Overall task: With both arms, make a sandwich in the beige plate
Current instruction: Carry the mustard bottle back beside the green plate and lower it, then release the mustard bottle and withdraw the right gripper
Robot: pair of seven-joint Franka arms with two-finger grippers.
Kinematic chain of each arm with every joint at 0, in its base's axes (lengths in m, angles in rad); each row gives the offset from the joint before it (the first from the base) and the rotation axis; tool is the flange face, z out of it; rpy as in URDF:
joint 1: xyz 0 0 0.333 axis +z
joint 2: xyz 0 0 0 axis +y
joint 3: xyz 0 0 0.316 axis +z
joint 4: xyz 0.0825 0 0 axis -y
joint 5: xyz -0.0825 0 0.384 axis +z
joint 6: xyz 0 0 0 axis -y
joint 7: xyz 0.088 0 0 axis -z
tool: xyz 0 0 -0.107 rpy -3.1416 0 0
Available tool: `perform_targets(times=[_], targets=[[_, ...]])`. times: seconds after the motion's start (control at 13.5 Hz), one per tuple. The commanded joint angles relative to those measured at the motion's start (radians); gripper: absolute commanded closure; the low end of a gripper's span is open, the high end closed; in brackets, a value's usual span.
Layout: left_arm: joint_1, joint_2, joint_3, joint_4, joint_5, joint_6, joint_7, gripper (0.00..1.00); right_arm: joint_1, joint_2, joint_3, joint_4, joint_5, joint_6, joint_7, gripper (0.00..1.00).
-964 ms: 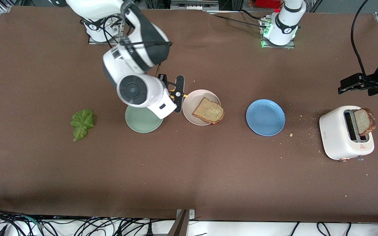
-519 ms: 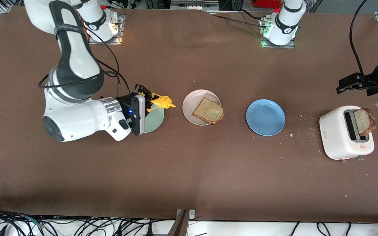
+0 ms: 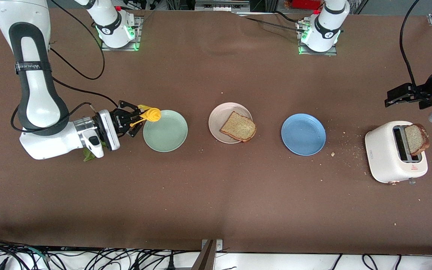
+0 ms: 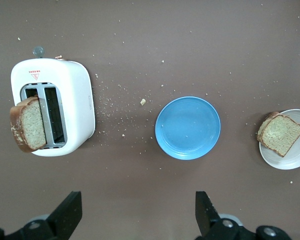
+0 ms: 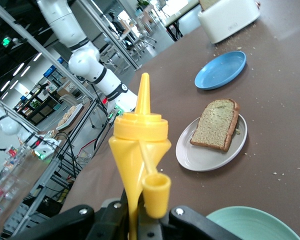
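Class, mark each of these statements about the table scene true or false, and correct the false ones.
1. The round pale beige plate holds one slice of brown toast. True.
2. The white toaster is empty. False: a second toast slice stands in one slot.
3. The right gripper is shut on a yellow squeeze bottle. True.
4. The round blue plate holds lettuce. False: nothing lies on it.
5. The left gripper grips toast. False: it hangs open, holding nothing, beside the toaster.
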Motion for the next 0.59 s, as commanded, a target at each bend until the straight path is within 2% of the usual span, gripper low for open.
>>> perform_targets(times=[0.0,0.22,0.52], targets=[[-0.001,-0.012,-0.005,-0.007,0.029,-0.009,-0.01,0.0,-0.059,-0.047,0.013,-0.116,0.033,-0.033,-0.254,1.0],[-0.001,-0.014,-0.004,-0.007,0.029,-0.02,-0.01,0.0,-0.142,0.073,0.011,-0.104,0.031,-0.16,-0.502,1.0],[-0.001,-0.014,-0.005,-0.007,0.029,-0.022,-0.01,0.0,-0.188,0.255,0.013,-0.023,0.03,-0.183,-0.753,1.0]])
